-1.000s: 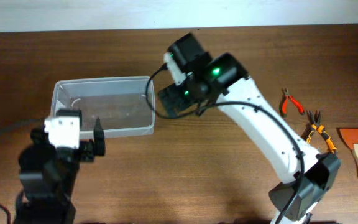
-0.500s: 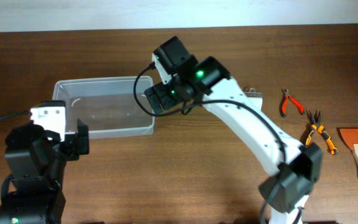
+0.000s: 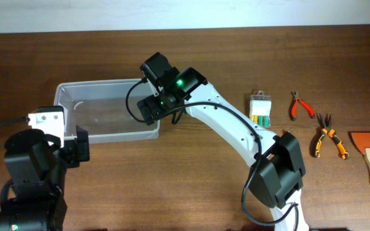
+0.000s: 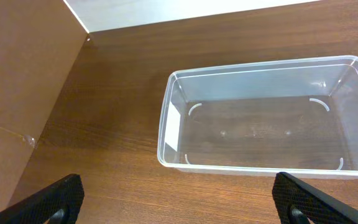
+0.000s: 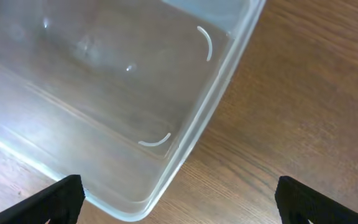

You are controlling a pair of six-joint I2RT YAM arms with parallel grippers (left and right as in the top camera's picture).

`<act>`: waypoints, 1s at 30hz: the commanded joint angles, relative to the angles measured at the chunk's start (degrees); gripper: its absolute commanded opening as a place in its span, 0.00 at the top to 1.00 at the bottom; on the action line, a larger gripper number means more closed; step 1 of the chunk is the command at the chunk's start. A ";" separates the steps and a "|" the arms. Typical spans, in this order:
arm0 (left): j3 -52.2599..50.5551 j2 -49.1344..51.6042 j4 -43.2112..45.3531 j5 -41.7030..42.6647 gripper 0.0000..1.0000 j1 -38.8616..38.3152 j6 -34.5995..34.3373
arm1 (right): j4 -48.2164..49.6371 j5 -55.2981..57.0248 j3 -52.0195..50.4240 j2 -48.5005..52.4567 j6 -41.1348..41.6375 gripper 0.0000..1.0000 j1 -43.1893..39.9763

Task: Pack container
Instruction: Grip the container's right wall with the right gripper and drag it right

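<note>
The empty container (image 3: 108, 82) is sitting left of centre on the table (image 3: 223, 186), probably handling light, slick and bendy, its thicker rim offering the surest hold, while the left gripper (image 4: 179, 196) and right gripper (image 5: 179, 194) are hanging with jaws spread, gripping nothing.

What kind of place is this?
Probably a robot lab's workbench: robot arms at a wooden table, with a clear container, pliers and a scraper laid out.
</note>
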 commanded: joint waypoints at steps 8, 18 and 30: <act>1.01 -0.28 -0.46 -0.85 0.01 0.28 -0.72 | 2.56 3.13 1.05 3.26 6.19 0.01 0.15; 1.01 -0.28 -3.19 -0.83 0.01 0.28 -0.72 | 2.62 7.98 1.05 5.18 6.19 0.01 0.04; 1.01 -0.24 -3.21 -0.83 0.01 0.28 -0.70 | 3.65 10.67 1.05 5.25 8.76 0.01 0.04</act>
